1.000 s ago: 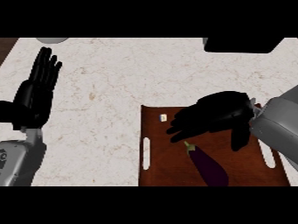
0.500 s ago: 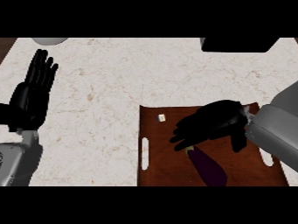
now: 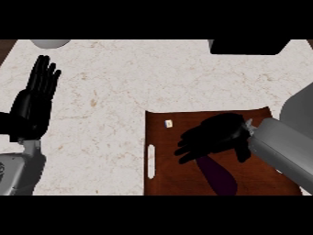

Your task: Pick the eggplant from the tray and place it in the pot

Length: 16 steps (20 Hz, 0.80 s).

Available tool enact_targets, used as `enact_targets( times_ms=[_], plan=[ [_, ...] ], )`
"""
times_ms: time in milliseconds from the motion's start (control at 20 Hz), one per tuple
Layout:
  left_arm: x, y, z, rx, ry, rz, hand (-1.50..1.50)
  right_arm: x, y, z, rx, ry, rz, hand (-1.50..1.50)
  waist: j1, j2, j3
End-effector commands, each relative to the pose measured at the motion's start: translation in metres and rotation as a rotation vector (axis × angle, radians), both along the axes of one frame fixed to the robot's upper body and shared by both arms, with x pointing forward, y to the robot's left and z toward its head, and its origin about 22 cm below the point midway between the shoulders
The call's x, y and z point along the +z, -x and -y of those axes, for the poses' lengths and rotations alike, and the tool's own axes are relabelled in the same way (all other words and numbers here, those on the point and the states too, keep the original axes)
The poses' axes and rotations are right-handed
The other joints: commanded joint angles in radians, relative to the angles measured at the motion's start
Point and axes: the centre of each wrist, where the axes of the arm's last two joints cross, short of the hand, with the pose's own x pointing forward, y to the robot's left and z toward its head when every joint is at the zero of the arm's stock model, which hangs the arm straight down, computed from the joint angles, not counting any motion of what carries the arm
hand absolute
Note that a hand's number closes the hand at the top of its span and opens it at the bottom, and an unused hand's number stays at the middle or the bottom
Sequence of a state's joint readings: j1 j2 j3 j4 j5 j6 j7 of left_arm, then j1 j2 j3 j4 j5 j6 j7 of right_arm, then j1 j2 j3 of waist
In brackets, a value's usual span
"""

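Your eggplant [image 3: 221, 178] lay on the tray [image 3: 186, 120] at the bench's [image 3: 118, 82] near right corner, its upper end hidden under your right hand [image 3: 216, 137]. You could not tell whether that hand held it. A black thing [image 3: 247, 47] stood at the far edge. Your left hand [image 3: 31, 103] rested open and upright near the left edge.

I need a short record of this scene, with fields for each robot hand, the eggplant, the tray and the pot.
left robot hand: open, resting at the view's left, fingers up
right robot hand: open, over the eggplant's upper end
eggplant: lying on the tray, lower end showing
tray: brown, on the counter
pot: likely the dark thing at the far edge, apart from tray
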<state>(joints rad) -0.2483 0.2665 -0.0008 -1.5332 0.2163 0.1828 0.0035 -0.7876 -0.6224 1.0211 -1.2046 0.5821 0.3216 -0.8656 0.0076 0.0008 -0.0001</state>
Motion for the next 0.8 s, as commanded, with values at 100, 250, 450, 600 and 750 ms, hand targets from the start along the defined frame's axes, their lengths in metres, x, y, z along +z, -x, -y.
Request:
enact_targets(
  times_ms=[100, 250, 450, 600, 750],
  plan=[
    [-0.003, 0.003, -0.010, -0.005, 0.001, 0.013, 0.00, -0.030, 0.004, -0.008, 0.005, 0.034, -0.052, -1.50, 0.000, 0.001, 0.000],
    [0.020, -0.011, -0.005, -0.004, 0.002, -0.004, 0.00, -0.037, 0.021, -0.026, 0.023, 0.033, -0.074, -1.50, -0.006, -0.001, 0.000],
    [0.006, -0.011, -0.002, 0.011, -0.003, 0.000, 0.00, -0.048, 0.031, -0.020, 0.061, 0.027, -0.073, -1.50, -0.009, -0.002, 0.000],
    [-0.005, -0.008, 0.009, -0.016, 0.010, -0.010, 0.00, -0.044, 0.013, -0.027, 0.050, 0.041, -0.081, -1.50, -0.004, 0.000, 0.000],
    [0.018, -0.007, -0.010, 0.007, -0.007, 0.007, 0.00, -0.075, 0.037, -0.030, 0.067, 0.049, -0.121, -1.50, -0.001, -0.001, 0.000]
  ],
)
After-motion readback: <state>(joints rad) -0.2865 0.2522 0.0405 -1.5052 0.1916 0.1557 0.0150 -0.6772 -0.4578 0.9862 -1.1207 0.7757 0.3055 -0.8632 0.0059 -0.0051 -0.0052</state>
